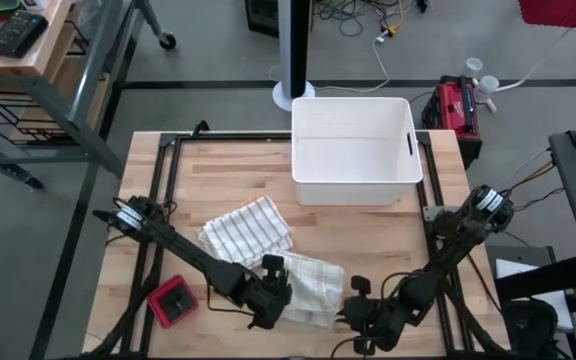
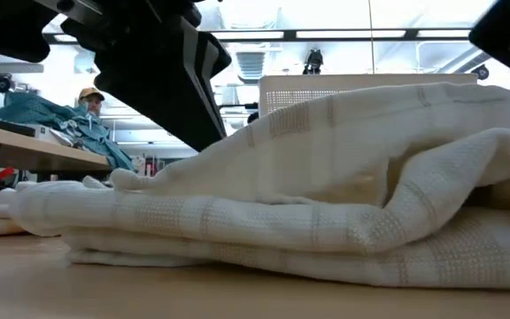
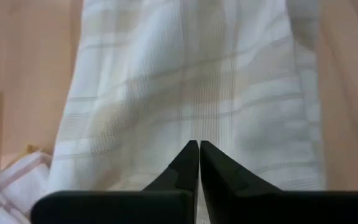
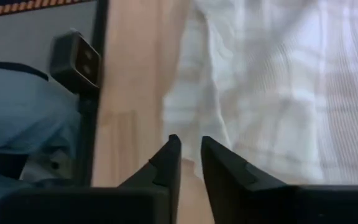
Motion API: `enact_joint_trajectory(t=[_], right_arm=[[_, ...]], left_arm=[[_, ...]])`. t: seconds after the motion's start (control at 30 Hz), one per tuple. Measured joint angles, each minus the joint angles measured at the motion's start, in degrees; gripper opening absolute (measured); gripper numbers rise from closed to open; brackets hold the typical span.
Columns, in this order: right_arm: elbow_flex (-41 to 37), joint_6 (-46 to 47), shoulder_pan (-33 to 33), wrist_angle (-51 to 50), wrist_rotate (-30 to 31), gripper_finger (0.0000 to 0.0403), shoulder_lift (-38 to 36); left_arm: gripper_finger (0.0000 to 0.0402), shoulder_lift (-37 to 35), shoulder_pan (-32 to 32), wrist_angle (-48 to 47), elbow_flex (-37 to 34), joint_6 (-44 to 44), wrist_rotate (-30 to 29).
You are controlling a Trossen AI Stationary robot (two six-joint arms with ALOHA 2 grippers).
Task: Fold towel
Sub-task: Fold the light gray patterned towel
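**Towel fold: well along, both hands at the near edge**

Progress, judged from the lie of things: towel in a folded, somewhat wrinkled packet on the bench, near its front edge, between the two arms; folds already made. Gathering of the near edge seemingly under way; the towel already largely folded.

Left to right, high view:
- Red block, front left of bench, apart from the work.
- Striped cloth, flat, just beside the towel, toward the bin.
- Left hand at the towel's left edge; fingers pressed together, tips on the fabric. Whether cloth is pinched between them: cannot tell.
- Right hand at the towel's right edge; fingers narrowly apart, nothing seen between them.
- White bin, back of bench, empty.

View differences:
- Low view alone: towel's heaped, layered profile.
- Left wrist view alone: meeting fingertips.
- Right wrist view alone: slim gap between fingers, bare bench beneath, towel edge just beyond.
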Motion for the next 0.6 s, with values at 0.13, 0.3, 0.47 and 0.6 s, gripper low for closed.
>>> enact_joint_trajectory(t=[0.13, 0.3, 0.47, 0.6], right_arm=[[2.0, -1.8, 0.0, -0.9, 0.7, 0.0026, 0.0], [4.0, 5.9, -0.2, -12.9, 6.9, 0.0004, 0.0], [2.1, 7.0, -1.4, -9.1, 3.7, 0.0001, 0.0], [1.6, 5.7, -1.9, -4.8, 0.2, 0.0000, 0.0]], left_arm=[[0.0008, 0.0, -0.4, -0.7, 0.0, -0.4, -0.1], [0.0002, 0.0, -1.8, -1.0, 0.0, 1.6, 4.7], [0.0001, 0.0, -2.2, 1.0, 0.0, 1.6, 4.9], [0.0001, 0.0, -2.1, 2.0, 0.0, 1.6, 4.8]])
